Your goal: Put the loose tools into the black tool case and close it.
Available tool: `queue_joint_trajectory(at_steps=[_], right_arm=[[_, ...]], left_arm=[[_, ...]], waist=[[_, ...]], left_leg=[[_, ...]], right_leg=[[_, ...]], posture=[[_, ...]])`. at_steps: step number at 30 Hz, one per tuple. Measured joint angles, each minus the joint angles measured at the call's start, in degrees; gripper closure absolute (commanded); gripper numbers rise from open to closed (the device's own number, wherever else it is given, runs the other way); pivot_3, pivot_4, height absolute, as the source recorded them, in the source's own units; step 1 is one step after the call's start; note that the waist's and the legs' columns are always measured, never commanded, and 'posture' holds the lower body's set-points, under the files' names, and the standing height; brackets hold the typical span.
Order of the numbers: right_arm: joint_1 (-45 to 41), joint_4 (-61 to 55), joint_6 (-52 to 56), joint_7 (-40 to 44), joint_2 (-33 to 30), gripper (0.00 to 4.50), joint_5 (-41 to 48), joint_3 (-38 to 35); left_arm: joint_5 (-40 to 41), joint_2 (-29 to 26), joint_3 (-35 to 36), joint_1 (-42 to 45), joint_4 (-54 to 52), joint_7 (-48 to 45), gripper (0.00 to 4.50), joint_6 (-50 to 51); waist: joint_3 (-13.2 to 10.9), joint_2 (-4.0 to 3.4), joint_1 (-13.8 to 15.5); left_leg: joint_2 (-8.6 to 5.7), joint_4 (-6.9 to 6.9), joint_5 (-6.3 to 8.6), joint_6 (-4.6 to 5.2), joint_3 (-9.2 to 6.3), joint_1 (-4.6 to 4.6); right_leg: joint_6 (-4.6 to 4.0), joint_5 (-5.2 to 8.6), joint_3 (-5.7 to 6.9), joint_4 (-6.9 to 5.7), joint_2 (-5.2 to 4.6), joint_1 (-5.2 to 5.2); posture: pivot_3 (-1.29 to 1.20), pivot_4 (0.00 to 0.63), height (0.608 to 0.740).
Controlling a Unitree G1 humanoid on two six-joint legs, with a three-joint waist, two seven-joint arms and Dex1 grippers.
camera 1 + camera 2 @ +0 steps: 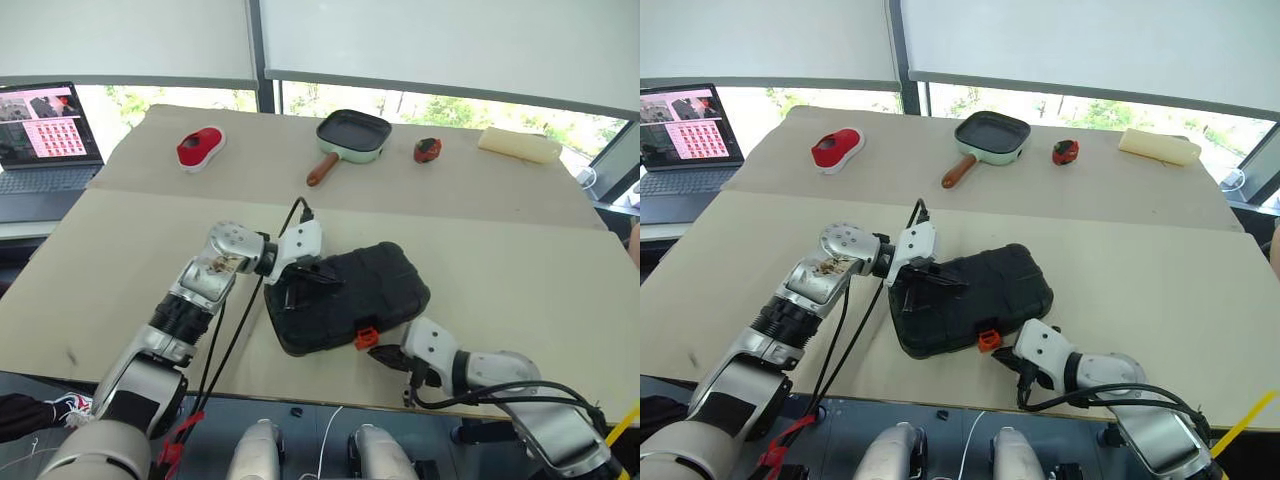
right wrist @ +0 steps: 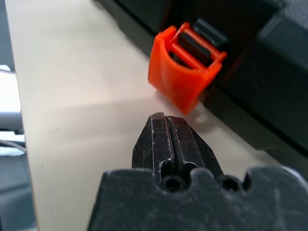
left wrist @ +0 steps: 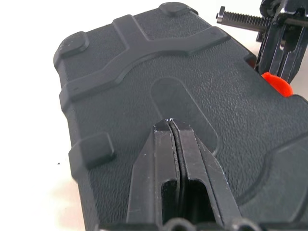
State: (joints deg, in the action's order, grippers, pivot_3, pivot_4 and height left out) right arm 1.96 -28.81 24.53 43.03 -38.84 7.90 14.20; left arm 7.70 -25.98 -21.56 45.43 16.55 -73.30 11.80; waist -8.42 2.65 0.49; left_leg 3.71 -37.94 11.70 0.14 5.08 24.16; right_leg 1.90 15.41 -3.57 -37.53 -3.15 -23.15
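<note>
Tan cardboard-covered surface (image 1: 520,270) runs to a wall of windows (image 1: 440,108) with white roller blinds (image 1: 450,40) pulled most of the way down, daylight and green foliage showing in the strip under them. An open laptop (image 1: 45,135) with a pink-tiled screen sits just off the surface's left edge. Dark floor (image 1: 30,385) lies below the surface's near edge.

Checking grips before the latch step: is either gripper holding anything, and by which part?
Nothing is held. The left gripper is shut over the black tool case lid; the right gripper is shut beside the orange latch.
</note>
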Motion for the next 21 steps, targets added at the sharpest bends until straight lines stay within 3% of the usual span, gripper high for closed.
queue_joint_trajectory(at_steps=[10,21], right_arm=[[1.1,1.52,-2.9,-3.13,5.19,4.5,-2.12,0.36],[2.05,-2.02,-2.66,-3.13,6.07,4.5,0.3,-5.5]], left_arm=[[-3.27,1.35,-1.63,0.0,0.04,-0.08,4.43,-5.76],[-4.5,1.94,-1.66,-0.09,1.56,0.2,4.43,-9.11]], waist=[[0.01,-0.01,-0.63],[0.01,-0.01,-1.39]], left_leg=[[0.01,0.0,-0.03,0.0,0.0,-0.05],[0.06,0.0,-0.05,0.01,-0.02,-0.13]], right_leg=[[-0.03,-0.02,-0.02,-0.08,0.02,0.01],[-0.05,-0.03,-0.04,-0.14,0.08,0.01]], posture=[[0.0,0.15,0.74],[0.0,0.15,0.74]])
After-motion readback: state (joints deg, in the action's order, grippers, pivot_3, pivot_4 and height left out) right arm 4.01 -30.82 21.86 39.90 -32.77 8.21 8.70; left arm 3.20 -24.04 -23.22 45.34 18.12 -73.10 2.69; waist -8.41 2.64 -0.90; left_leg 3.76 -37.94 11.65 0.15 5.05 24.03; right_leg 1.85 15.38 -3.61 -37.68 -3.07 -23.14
